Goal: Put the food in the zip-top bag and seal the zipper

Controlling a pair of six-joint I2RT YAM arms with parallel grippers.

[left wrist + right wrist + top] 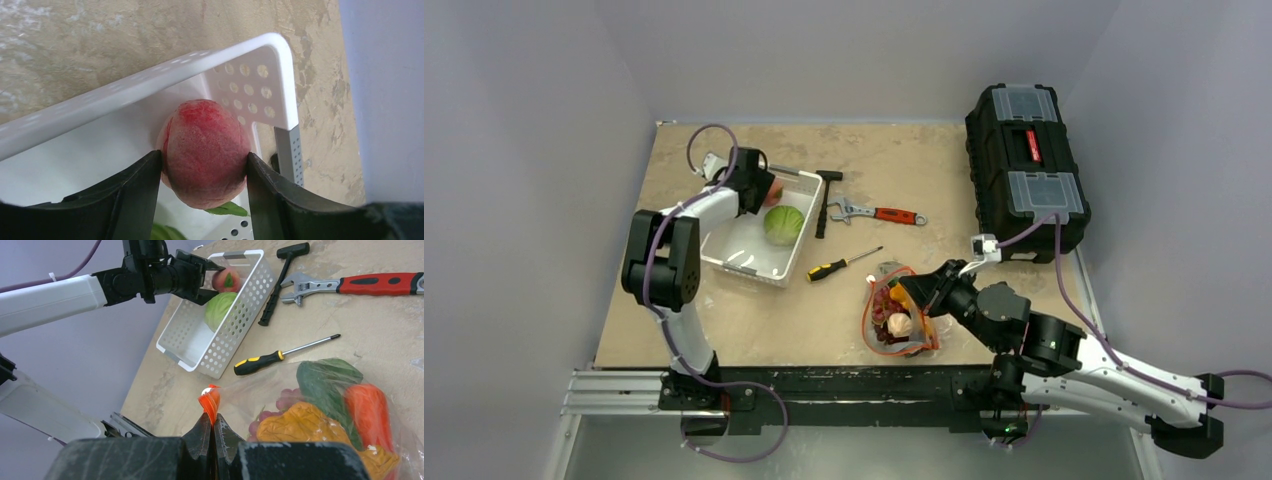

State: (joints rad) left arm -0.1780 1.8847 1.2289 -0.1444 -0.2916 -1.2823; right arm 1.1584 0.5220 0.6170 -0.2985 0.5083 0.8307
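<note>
Zip-top bag (902, 330) is being held upright over the table (724, 330) near its front edge, just ahead of the right arm's base. The right arm is reaching forward and to the left. The right gripper (212, 421) is pinching the zipper (210, 402), its fingers pressed together on the red-orange strip at one end of the mouth.

The bag is holding the carrot (367, 412), grapes (285, 397), an orange piece (300, 427) and a green leaf (325, 382).

The left arm is folding at the elbow, its forearm stretching to the far end of the white basket (754, 270). The left gripper (204, 165) is clamping the peach (205, 145), one finger on each side, at the basket's far corner. Cannot tell whether the peach is touching the basket floor.

The cabbage (783, 224) is sitting in the basket just nearer than the peach. The screwdriver (844, 264) is lying between basket and bag.
</note>
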